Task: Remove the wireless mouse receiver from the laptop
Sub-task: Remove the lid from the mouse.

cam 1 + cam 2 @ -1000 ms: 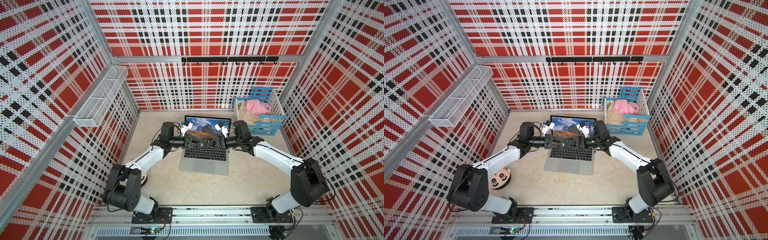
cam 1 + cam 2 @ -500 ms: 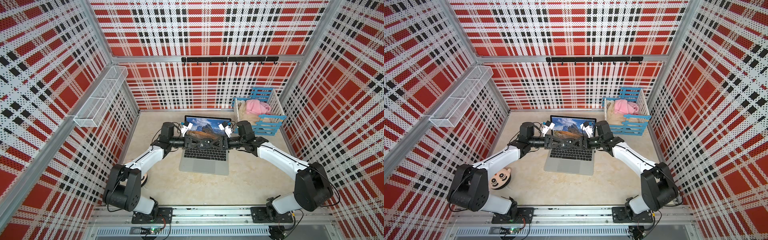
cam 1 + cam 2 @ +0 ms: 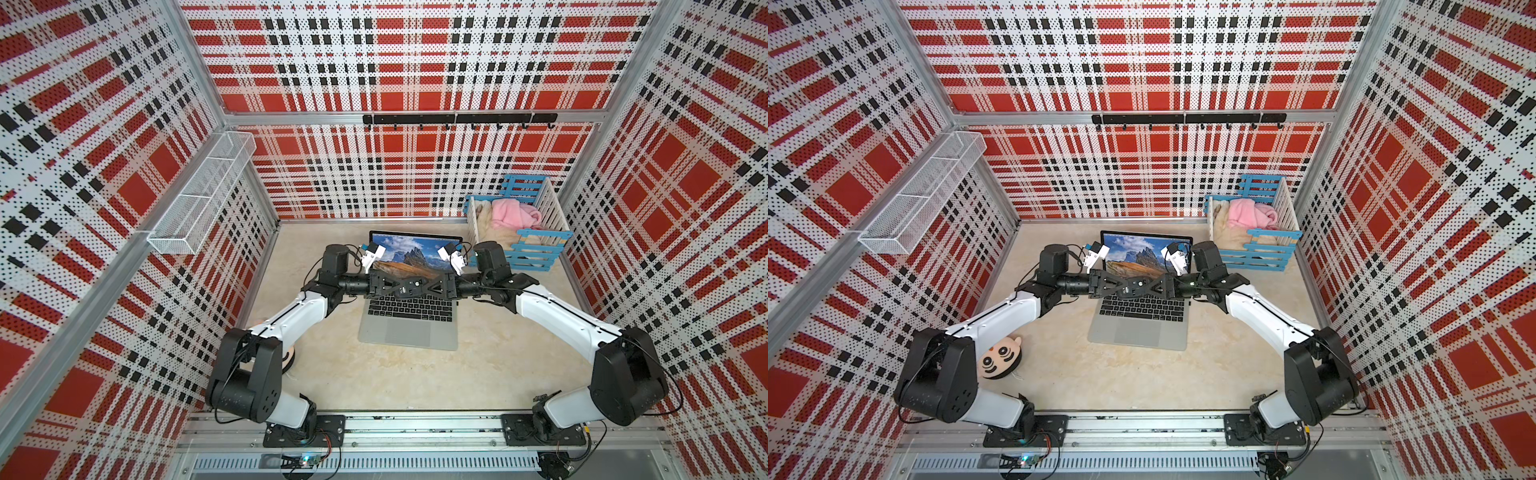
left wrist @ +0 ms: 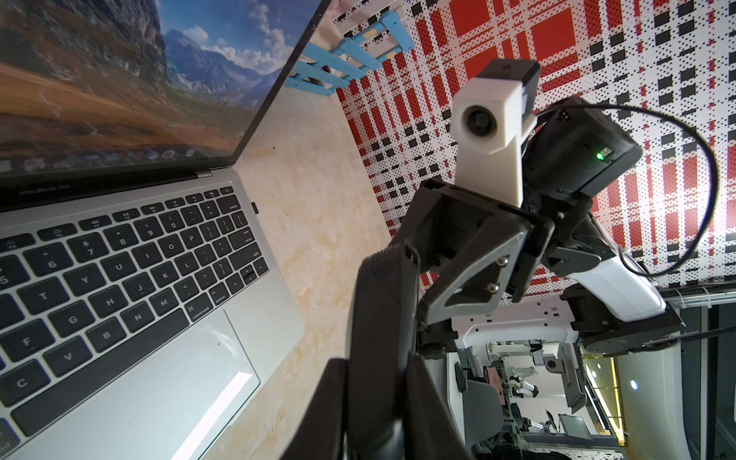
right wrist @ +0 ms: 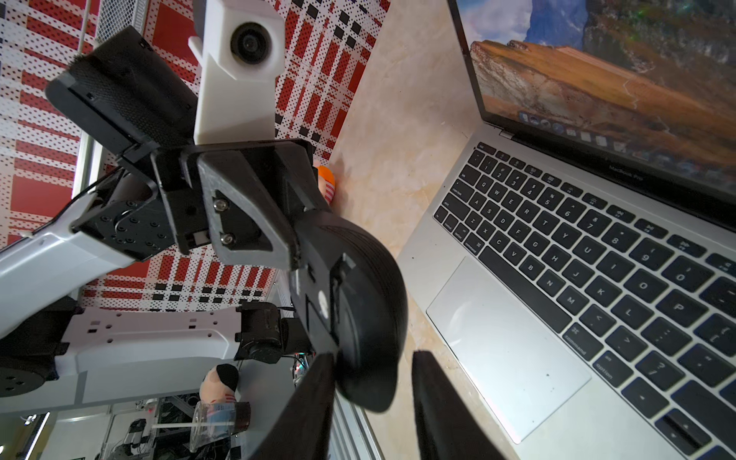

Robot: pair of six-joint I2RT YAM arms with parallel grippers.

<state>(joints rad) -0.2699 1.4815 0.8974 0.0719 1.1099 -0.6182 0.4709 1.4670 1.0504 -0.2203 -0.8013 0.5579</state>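
The silver-grey laptop [image 3: 407, 332] [image 3: 1138, 332] lies open mid-table, its mountain wallpaper lit. The wireless mouse receiver [image 4: 255, 207] is a tiny dark stub plugged into the laptop's [image 4: 159, 378] side edge near the hinge. Both grippers meet tip to tip above the keyboard. My left gripper [image 3: 395, 286] [image 4: 376, 370] is shut on a black mouse [image 3: 409, 286] [image 5: 358, 302]. My right gripper [image 3: 424, 286] [image 5: 374, 358] straddles the mouse's other end. One finger touches it, and a gap shows at the other finger.
A blue and white slatted crate [image 3: 536, 249] with pink and cream cloth stands at the back right, close to the right arm. A wire shelf [image 3: 199, 199] hangs on the left wall. A plush face toy [image 3: 999, 358] lies by the left arm's base.
My right gripper's jaws have narrowed around the mouse's end, and the right arm has swung slightly outward. The left gripper has kept its hold and has not moved.
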